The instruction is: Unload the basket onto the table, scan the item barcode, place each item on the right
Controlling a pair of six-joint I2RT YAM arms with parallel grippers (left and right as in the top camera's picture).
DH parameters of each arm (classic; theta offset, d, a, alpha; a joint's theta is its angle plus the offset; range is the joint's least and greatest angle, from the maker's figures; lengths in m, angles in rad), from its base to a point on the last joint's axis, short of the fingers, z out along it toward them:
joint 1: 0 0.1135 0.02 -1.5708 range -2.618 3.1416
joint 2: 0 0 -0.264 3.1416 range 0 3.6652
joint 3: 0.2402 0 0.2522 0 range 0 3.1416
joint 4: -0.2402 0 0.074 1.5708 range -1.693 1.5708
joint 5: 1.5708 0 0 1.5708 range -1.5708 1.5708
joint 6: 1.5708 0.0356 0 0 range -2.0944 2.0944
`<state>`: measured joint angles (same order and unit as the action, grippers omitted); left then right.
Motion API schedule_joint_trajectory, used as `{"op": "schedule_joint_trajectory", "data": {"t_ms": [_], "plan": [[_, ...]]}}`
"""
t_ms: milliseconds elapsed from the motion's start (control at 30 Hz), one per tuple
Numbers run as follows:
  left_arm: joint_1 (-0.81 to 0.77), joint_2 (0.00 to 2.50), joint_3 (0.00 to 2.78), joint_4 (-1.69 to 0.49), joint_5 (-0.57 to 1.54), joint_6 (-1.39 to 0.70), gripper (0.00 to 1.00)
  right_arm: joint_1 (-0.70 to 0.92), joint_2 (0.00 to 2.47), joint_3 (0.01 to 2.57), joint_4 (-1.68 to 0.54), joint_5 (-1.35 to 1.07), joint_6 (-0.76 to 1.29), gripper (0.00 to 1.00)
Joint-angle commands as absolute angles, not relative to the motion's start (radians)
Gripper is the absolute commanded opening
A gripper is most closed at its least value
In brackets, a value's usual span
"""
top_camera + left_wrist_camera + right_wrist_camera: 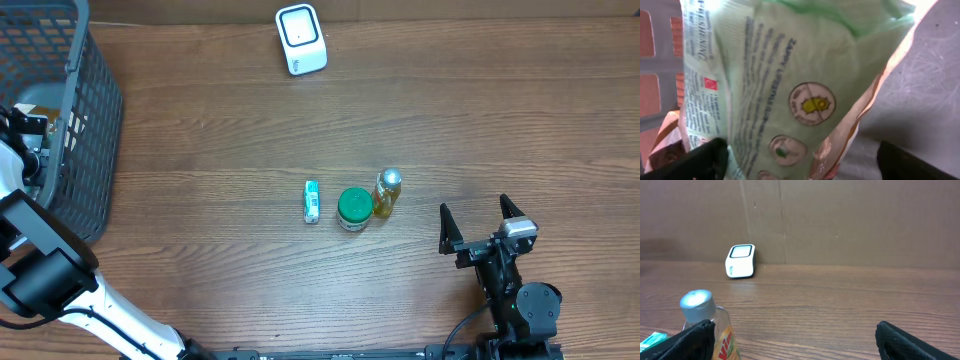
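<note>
I count one barcode scanner (301, 39), one basket (95, 130), one green pouch (790, 90), one teal packet (312, 201), one green-lidded jar (353, 208), and one silver-capped bottle (387, 193).

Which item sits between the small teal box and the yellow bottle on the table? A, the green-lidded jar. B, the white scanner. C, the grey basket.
A: in the overhead view the green-lidded jar stands in the row between the small teal box and the yellow bottle, close against the bottle.
</note>
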<state>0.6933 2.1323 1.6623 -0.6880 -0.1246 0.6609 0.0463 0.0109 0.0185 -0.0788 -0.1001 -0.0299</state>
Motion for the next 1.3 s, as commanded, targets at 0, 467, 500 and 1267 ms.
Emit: {"op": "schedule_joint_trajectory", "data": {"t_ms": [0,467,500,1267], "plan": [[0.671,2.17,1.67,-0.691,-0.199,0.639,1.0,0.044,0.003,0.008,-0.074,-0.099,-0.035,1.0],[0.587,2.126,1.738,-0.695,-0.294,0.686,1.0,0.044,0.003,0.008,-0.074,-0.099,-0.035,1.0],[0.59,2.126,1.738,-0.698,-0.287,0.696,0.99,0.044,0.003,0.008,-0.075,-0.099,-0.035,1.0],[0.667,2.237,1.737,-0.669,-0.141,0.767,1.0,0.044,0.003,0.008,-0.074,-0.099,-0.035,1.0]]}}
